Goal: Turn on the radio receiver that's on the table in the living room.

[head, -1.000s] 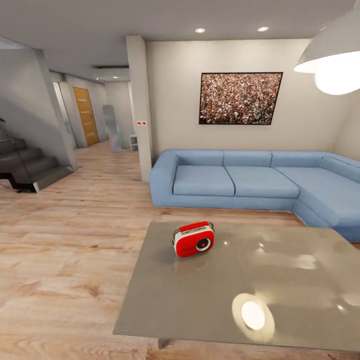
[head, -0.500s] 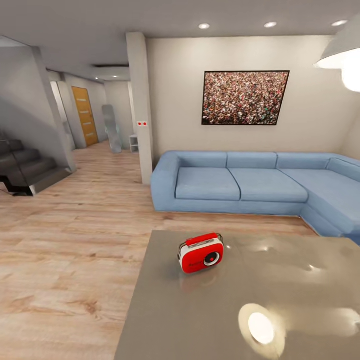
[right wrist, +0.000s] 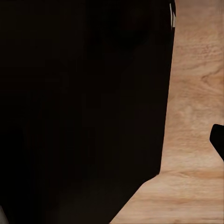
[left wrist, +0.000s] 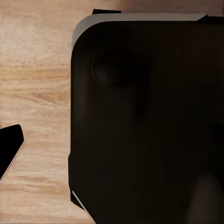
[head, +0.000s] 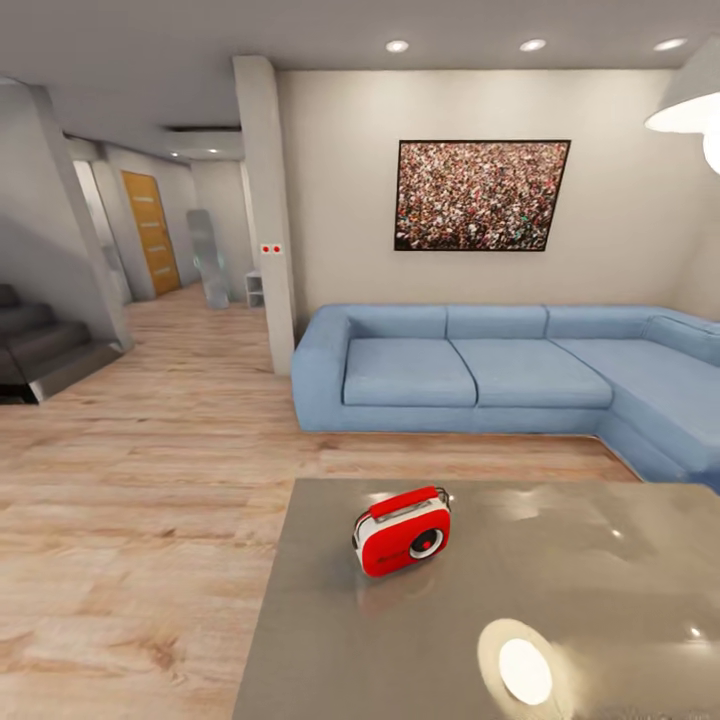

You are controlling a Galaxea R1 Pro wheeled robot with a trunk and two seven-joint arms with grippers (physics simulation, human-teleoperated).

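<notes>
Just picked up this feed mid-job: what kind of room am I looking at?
Most likely a home living room: a blue sectional sofa, a low table holding a red radio receiver, and a framed picture on the wall.

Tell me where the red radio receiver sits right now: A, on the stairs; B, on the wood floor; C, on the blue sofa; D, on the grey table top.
D: the radio receiver stands upright on the glossy table, in front of the sofa.

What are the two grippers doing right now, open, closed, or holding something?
Left gripper: cannot be told; its wrist view shows a dark body over wood floor.
Right gripper: cannot be told; its wrist view is much the same.
</notes>
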